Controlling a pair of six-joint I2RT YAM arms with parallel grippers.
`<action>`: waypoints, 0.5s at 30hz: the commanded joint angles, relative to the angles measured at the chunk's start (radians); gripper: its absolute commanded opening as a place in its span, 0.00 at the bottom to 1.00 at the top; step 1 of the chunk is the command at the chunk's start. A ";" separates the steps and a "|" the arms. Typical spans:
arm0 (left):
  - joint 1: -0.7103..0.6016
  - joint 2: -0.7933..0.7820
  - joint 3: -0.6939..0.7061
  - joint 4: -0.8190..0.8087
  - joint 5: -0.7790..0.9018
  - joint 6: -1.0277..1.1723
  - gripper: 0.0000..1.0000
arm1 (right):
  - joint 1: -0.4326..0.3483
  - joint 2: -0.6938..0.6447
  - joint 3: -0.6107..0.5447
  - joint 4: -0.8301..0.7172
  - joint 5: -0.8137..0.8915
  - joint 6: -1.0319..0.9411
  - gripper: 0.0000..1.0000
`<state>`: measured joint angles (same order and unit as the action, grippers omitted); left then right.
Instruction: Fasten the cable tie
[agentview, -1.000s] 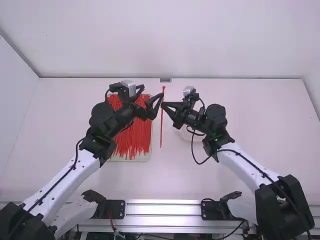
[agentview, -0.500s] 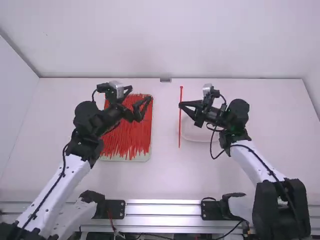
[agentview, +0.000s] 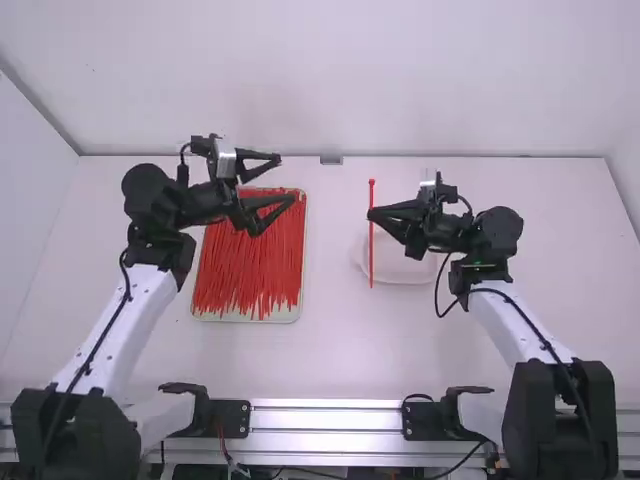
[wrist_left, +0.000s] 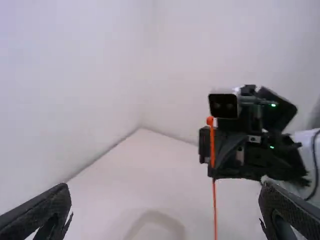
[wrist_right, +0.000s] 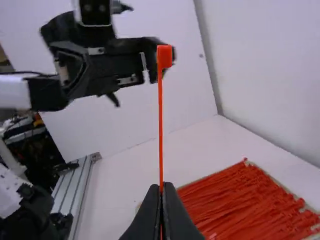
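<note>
Threading had not begun yet, by my reckoning: the thin red plastic cable tie (agentview: 371, 232) was straight as a ruler, no loop in it. My right gripper (agentview: 377, 214), right of centre in the high view, had both fingers pinched shut on the strap. The square head (wrist_right: 164, 54) was at the top end. The tail hung down over a pale, shallow, near-transparent dish (agentview: 398, 276); whether it touched, I could not tell. My left gripper (agentview: 283, 180) sat in the upper left, fingers spread wide and holding nothing. It was by the top edge of the flat tray (agentview: 247, 318) heaped with loose red cable ties (agentview: 250, 260), well apart from the single tie.

So I judged this the handover stage: one tie singled out and ready for a second grip. The next move called for my left fingers to cross to the middle and close on the head end. Then the tail had to be bent round until the tip met the slot in the head. That was a small target, and the strap would likely spring back if it slipped.

Beneath it all was a plain white table (agentview: 330, 345). White walls rose behind and at the left. An aluminium rail (agentview: 320, 408) ran along the bottom edge by my two bases.
</note>
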<state>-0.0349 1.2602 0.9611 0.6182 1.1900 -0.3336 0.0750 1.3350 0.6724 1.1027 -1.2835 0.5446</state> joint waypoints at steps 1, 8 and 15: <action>-0.005 0.052 0.068 0.028 0.163 -0.054 0.99 | 0.025 -0.011 0.028 0.027 0.026 0.009 0.00; -0.069 0.143 0.116 0.135 0.183 -0.097 0.99 | 0.069 -0.011 0.030 0.101 0.132 0.009 0.00; -0.168 0.152 0.115 0.206 0.110 -0.097 0.95 | 0.127 -0.011 0.029 0.126 0.203 0.010 0.00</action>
<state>-0.1749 1.4139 1.0500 0.8070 1.3254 -0.4240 0.1841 1.3350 0.6724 1.2102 -1.1118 0.5507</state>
